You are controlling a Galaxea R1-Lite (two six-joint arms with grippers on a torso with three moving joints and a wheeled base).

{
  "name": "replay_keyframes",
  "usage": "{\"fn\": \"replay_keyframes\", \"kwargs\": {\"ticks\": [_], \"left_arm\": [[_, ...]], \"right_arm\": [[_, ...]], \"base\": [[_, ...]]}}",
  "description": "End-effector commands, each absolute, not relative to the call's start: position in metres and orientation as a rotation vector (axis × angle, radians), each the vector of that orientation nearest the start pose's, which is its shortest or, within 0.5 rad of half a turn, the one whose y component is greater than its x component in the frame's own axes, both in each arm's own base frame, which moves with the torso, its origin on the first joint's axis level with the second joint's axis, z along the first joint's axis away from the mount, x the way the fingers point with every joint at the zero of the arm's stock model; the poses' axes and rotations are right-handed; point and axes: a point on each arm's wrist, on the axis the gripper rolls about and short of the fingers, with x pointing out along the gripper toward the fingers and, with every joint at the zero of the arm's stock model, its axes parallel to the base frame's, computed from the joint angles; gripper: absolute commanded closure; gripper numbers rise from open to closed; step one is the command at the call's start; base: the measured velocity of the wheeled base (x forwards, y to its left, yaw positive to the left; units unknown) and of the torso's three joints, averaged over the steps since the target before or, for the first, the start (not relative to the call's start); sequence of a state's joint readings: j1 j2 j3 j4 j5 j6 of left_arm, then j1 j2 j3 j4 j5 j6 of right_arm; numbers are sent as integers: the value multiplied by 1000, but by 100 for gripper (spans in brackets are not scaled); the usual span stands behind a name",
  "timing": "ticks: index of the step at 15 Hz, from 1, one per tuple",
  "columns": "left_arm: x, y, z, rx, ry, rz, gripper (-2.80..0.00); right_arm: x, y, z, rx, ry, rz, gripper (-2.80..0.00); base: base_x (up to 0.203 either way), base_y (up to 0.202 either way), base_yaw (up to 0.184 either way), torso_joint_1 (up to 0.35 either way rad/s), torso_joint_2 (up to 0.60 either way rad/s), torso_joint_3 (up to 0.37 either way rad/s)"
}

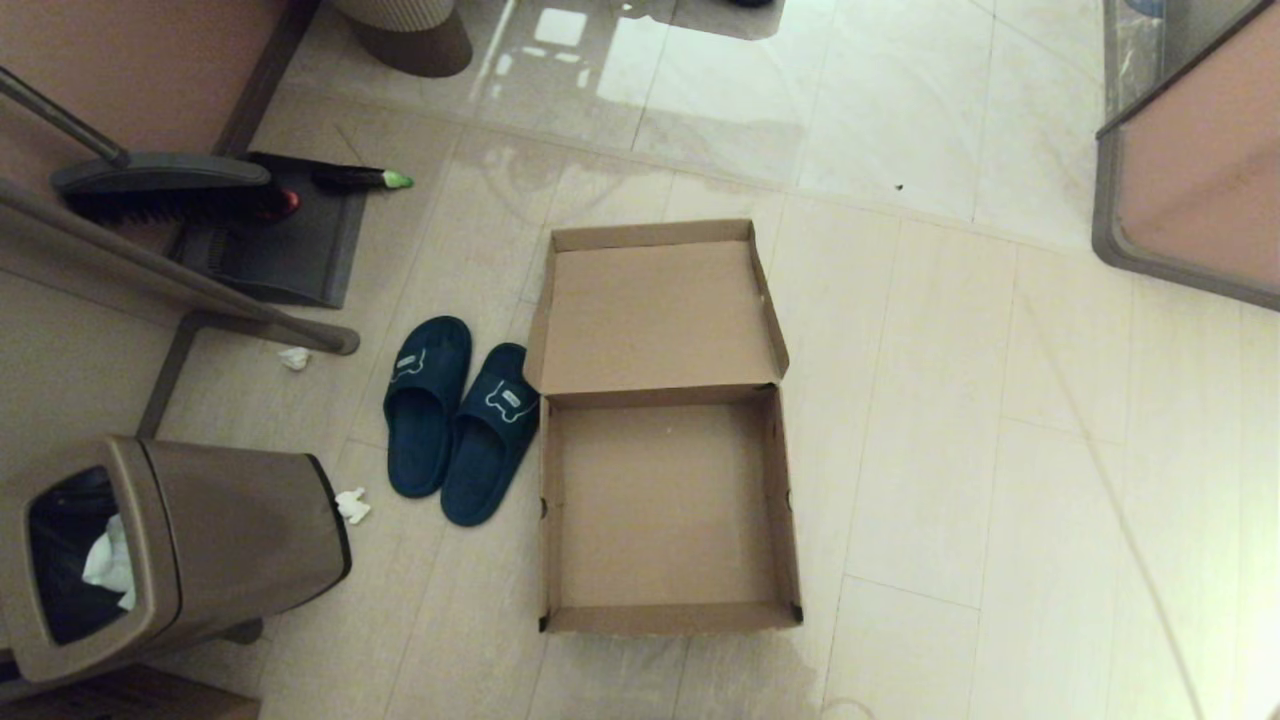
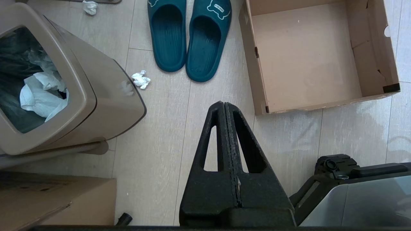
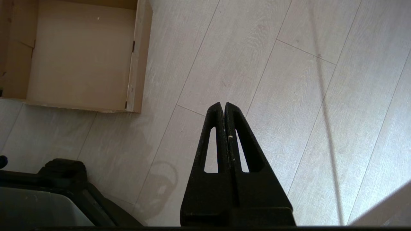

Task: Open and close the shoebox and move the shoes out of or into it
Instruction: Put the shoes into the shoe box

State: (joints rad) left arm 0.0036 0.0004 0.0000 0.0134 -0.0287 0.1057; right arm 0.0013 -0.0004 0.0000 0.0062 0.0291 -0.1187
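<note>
No text can be read — the shoes bear only a white bone emblem, its lettering illegible.

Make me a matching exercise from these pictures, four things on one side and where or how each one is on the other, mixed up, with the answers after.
Things:
1. shoebox
2. shoes
3. trash bin
4. left gripper

States:
A. holds white paper
B. lid open, nothing inside
C. fingers pressed together above the floor
D. side by side on the floor beside the shoebox

Pairs: 1-B, 2-D, 3-A, 4-C
</note>
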Motion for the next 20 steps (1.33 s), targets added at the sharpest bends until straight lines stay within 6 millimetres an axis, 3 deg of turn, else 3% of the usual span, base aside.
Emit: {"fn": "replay_keyframes", "kwargs": {"ticks": [1,3,4,6,8,10,13,16,18,19,20], "left_arm": [[-23,-1,74,109,14,-24,0],[-23,-1,77,121,-2,-19,0],[-26,-1,88,129,-28,-21,0],[-27,-1,130,137,-42,-25,0],[-3,-1,177,127,55,-32,0],[45,-1,209,94,207,-41,0],[129,-1,213,24,458,-44,0],[198,-2,183,-59,638,-26,0],[234,-4,160,-111,675,-13,0],[247,-5,152,-126,650,-13,0],[252,-8,147,-134,646,-18,0]], "right_arm": [[-23,1,75,-126,3,32,0],[-24,1,80,-144,-16,27,0],[-28,0,94,-173,-51,18,0],[-31,1,130,-198,-49,20,0],[-9,1,170,-155,63,44,0],[43,2,206,-67,248,82,0],[144,6,221,79,513,183,0],[233,31,191,158,722,309,0],[275,64,157,172,822,386,0],[290,86,139,167,843,420,-280],[303,105,123,156,850,428,-280]], "base": [[0,0,0,0,0,0],[0,0,0,0,0,0],[0,0,0,0,0,0],[0,0,0,0,0,0],[0,0,0,0,0,0],[0,0,0,0,0,0],[0,0,0,0,0,0],[0,0,0,0,0,0],[0,0,0,0,0,0],[0,0,0,0,0,0],[0,0,0,0,0,0]]}}
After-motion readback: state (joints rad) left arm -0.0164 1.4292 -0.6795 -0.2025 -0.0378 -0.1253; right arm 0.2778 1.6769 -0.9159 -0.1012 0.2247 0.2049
